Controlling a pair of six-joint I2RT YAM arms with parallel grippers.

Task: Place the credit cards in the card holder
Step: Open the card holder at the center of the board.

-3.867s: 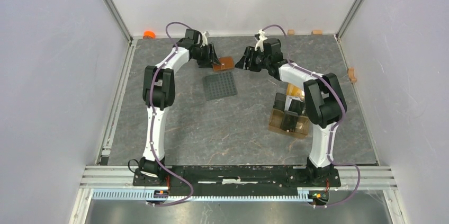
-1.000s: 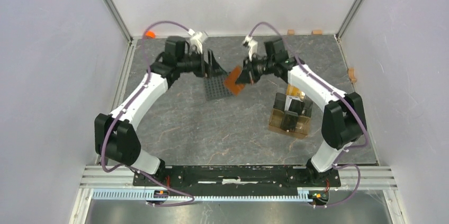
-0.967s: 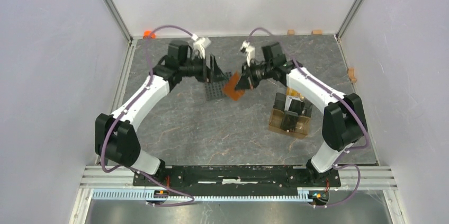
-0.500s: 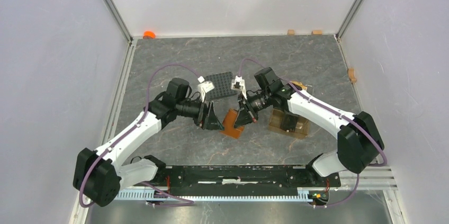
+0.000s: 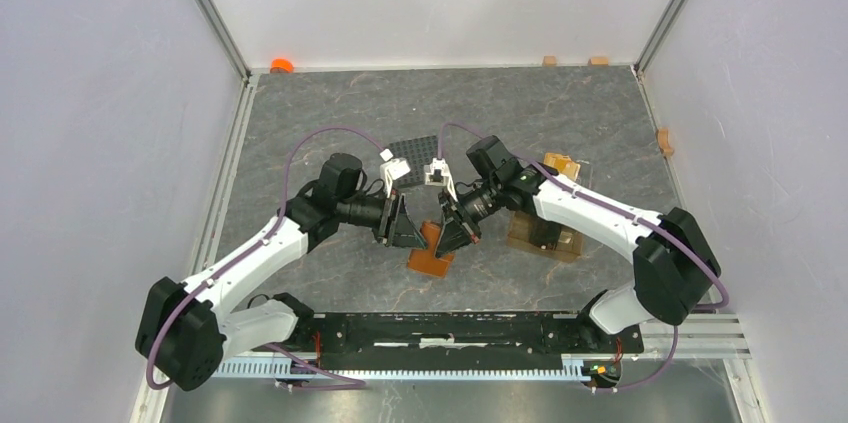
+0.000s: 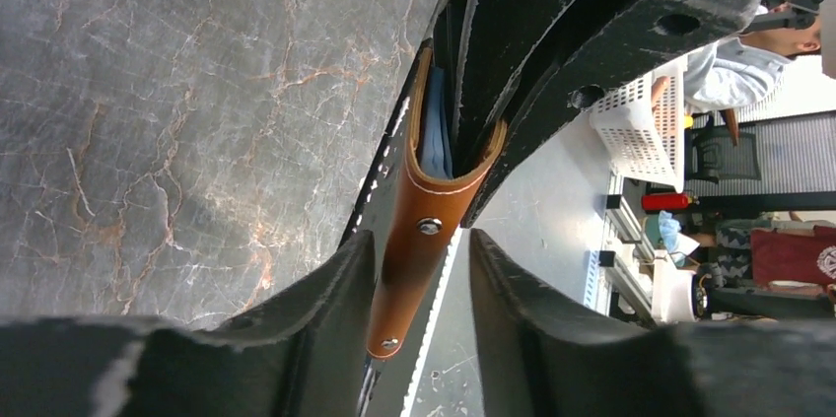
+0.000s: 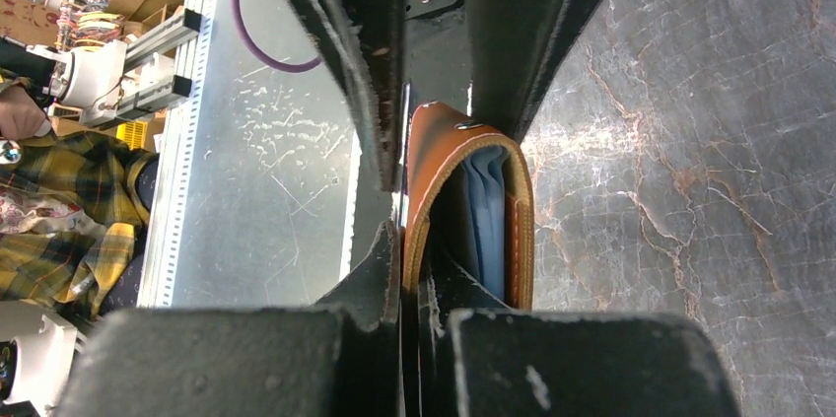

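Observation:
The brown card holder (image 5: 430,253) hangs folded above the table between both grippers. My right gripper (image 5: 455,233) is shut on one leaf of the card holder (image 7: 434,156), pinching it between its fingertips (image 7: 389,259). Light blue plastic sleeves sit inside the fold. My left gripper (image 5: 405,228) faces it from the left. In the left wrist view the left gripper (image 6: 422,240) straddles the folded spine of the card holder (image 6: 424,200). One finger lies close against it and a gap shows on the other side. The blue sleeves show in the fold. The credit cards are partly in view.
A dark grey studded plate (image 5: 418,155) lies behind the grippers. A clear amber stand (image 5: 548,231) stands under the right forearm. An orange object (image 5: 281,65) sits at the back left corner. The metal rail (image 5: 440,328) runs along the near edge.
Both arms came from the back of the table toward the near edge, the right one carrying the card holder. The left jaws narrowed and now straddle its folded edge.

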